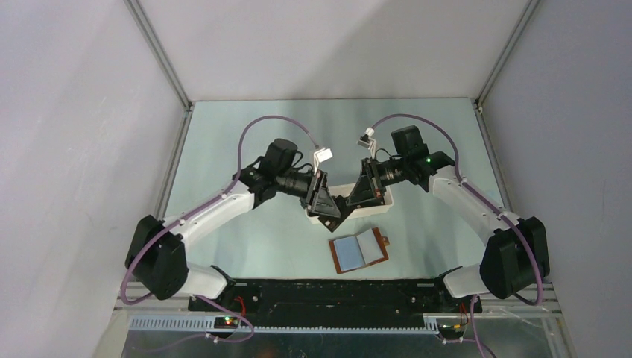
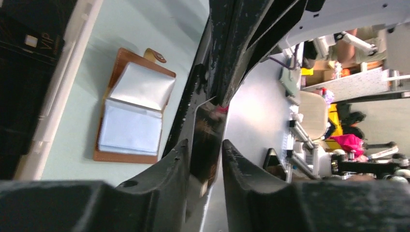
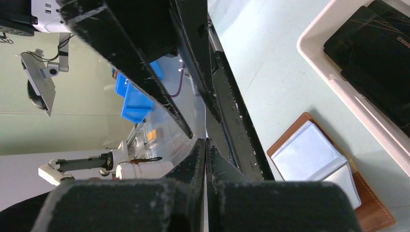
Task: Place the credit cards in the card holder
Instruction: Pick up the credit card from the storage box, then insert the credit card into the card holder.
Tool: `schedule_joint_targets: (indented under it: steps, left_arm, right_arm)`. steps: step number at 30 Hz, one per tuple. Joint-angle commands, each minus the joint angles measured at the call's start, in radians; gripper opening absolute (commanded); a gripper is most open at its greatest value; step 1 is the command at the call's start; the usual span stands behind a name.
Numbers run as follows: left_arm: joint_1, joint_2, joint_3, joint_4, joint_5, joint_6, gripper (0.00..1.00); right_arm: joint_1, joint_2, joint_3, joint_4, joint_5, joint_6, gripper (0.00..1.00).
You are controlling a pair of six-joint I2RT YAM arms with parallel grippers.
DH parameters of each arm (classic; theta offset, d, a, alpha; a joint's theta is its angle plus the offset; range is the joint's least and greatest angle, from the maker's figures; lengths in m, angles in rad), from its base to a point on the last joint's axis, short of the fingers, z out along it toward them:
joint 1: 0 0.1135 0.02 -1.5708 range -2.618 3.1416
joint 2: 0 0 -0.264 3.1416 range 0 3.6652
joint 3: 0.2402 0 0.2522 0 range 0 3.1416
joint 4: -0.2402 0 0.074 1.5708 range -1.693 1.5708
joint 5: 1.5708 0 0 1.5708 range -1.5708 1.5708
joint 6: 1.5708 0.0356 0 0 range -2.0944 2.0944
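- The card (image 2: 209, 140) is pinched in the right gripper's (image 3: 205, 152) closed tips and sits between the left gripper's (image 2: 205, 143) parted fingers; whether those pads touch it I cannot tell
- The wallet (image 1: 359, 251) lies open just nearward of both hands; more cards (image 3: 377, 53) lie in the tray (image 3: 314, 53) under them
- Risk: if the right lets go before the left bites, the card drops; a skewed pinch could twist it off the pocket
- Only the left wrist shows the card between fingers; the top view gives a dark shape where the hands meet
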Motion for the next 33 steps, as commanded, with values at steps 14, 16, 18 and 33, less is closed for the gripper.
schedule_joint_targets:
  steps: [14, 16, 18, 33]
  left_arm:
    - [-0.018, -0.222, -0.107, 0.176, -0.442, -0.323, 0.0]
    - [-0.02, -0.284, -0.233, 0.383, -0.472, -0.473, 0.0]
    - [-0.025, -0.334, -0.311, 0.558, -0.489, -0.594, 0.0]
    - [-0.065, -0.376, -0.407, 0.858, -0.429, -0.773, 0.0]
  right_arm:
    - [-0.043, -0.207, -0.095, 0.226, 0.233, 0.286, 0.76]
    - [-0.047, -0.224, -0.149, 0.365, 0.18, 0.375, 0.76]
    - [-0.047, -0.229, -0.2, 0.478, 0.126, 0.5, 0.73]
    - [0.082, -0.132, -0.256, 0.864, -0.025, 0.733, 0.34]
